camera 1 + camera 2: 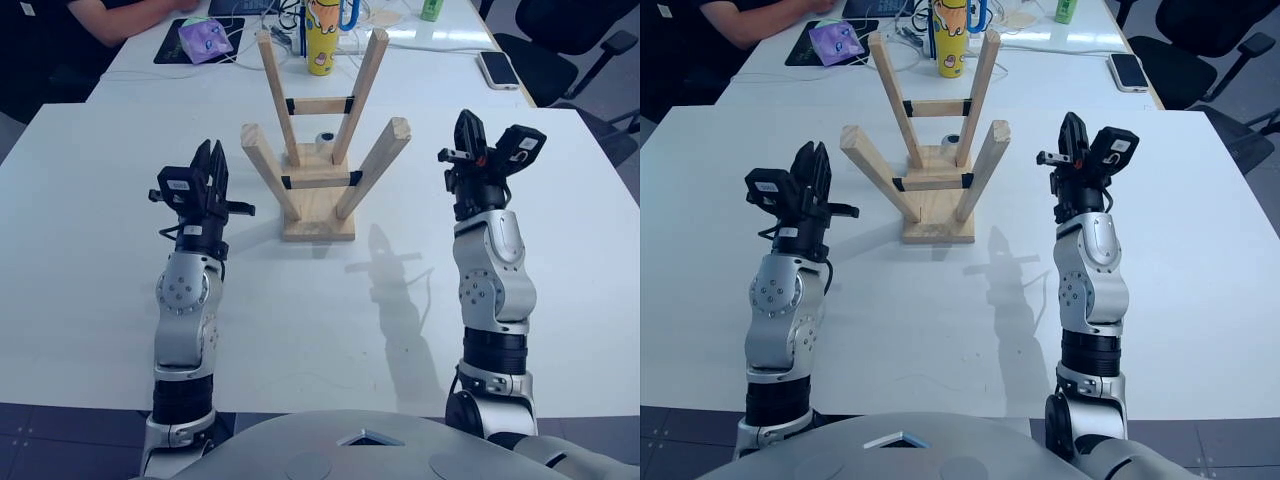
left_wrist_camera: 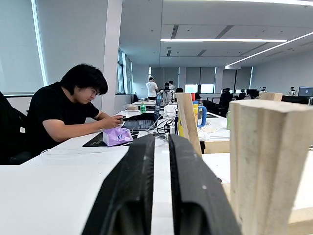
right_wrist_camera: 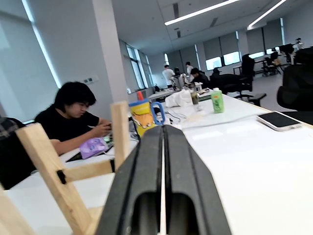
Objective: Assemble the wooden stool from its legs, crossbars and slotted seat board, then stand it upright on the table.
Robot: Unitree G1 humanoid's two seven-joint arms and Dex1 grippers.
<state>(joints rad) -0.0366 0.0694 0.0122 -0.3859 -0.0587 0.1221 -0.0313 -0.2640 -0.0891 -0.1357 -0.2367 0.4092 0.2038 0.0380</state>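
1. My left claw [image 1: 212,160] is raised above the table [image 1: 90,220], near the stool [image 1: 318,205] on its left side. Its fingers are drawn almost together, with only a thin slit between them, and they hold nothing.
2. My right claw [image 1: 468,130] stands on the stool's right side, fingers closed together, empty.
3. The stool rests upside down between them, with its seat board [image 1: 318,228] flat on the table, its legs [image 1: 372,70] pointing up, and its crossbars [image 1: 320,105] fitted between them.
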